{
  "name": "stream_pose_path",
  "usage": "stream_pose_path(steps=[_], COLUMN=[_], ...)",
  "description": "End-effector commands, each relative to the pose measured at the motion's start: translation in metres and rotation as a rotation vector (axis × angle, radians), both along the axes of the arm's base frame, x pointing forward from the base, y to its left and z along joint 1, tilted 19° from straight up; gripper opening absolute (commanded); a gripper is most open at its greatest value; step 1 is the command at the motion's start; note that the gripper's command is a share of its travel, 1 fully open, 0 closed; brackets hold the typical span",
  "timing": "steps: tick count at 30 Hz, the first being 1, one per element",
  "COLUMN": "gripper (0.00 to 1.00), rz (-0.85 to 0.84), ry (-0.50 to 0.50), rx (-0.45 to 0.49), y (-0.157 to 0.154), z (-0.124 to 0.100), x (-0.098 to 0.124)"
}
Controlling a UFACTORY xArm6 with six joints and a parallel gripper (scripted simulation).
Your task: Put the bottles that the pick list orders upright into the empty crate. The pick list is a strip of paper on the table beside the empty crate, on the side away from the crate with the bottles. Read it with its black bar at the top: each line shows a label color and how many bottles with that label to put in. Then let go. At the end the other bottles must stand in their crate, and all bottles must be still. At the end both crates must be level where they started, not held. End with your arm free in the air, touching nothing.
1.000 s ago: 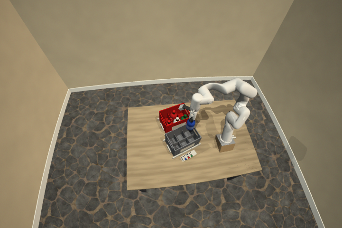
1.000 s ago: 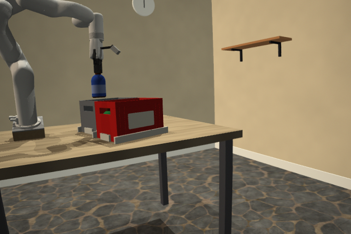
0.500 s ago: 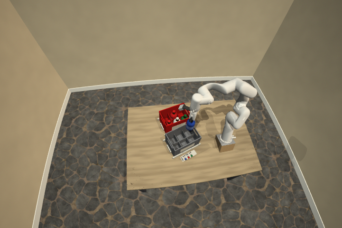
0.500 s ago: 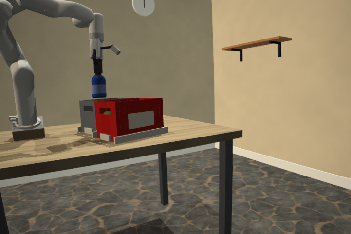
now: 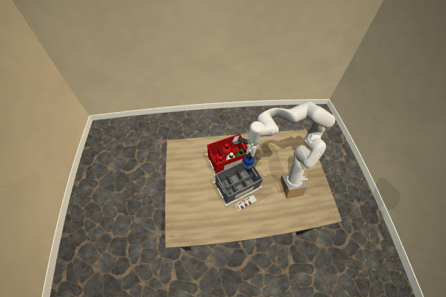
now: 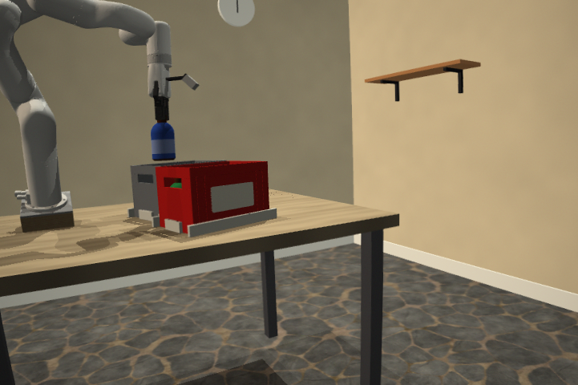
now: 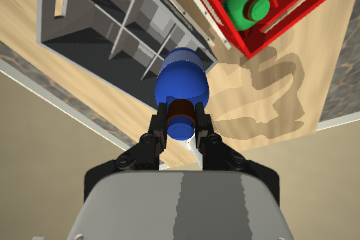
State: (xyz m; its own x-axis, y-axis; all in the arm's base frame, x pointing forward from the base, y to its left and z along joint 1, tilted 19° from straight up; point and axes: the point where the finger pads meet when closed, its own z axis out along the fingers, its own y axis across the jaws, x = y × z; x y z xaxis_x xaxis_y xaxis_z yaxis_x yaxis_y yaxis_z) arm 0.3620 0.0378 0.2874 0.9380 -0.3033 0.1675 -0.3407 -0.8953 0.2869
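My gripper [image 5: 249, 156] [image 6: 161, 119] [image 7: 181, 112] is shut on the neck of a blue bottle [image 5: 248, 163] [image 6: 163, 141] [image 7: 182, 85]. The bottle hangs upright above the grey crate's rim, near its corner toward the red crate and the arm. The grey crate [image 5: 221, 189] [image 6: 143, 194] [image 7: 83, 55] shows no bottles in its visible compartments. The red crate [image 5: 211, 157] [image 6: 175, 206] holds a large red bottle [image 5: 226, 148], a smaller red bottle [image 5: 220, 159], a white bottle [image 5: 231, 156] and a green bottle [image 5: 240, 153] [image 7: 239, 16]. The pick list [image 5: 245, 202] shows blue, red and green marks; its digits are too small to read surely.
The crates stand close side by side, with low pale strips [image 6: 232, 221] around their bases. The arm's base block [image 5: 295, 192] [image 6: 47, 220] stands on the wooden table [image 5: 192, 210] [image 6: 325, 213]. A wall shelf [image 6: 421, 70] is far off to the right in the exterior view.
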Motion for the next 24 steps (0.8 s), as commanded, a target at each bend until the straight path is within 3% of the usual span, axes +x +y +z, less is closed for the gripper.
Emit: stream_pose_path(steps=[1,24], gripper=[0.00,0.00], rz=[0.001,0.001], ry=[-0.004,-0.004], rx=[0.001,0.001], y=[0.0003,-0.0013], z=[0.0017,-0.0020], x=[0.0010,0.0016])
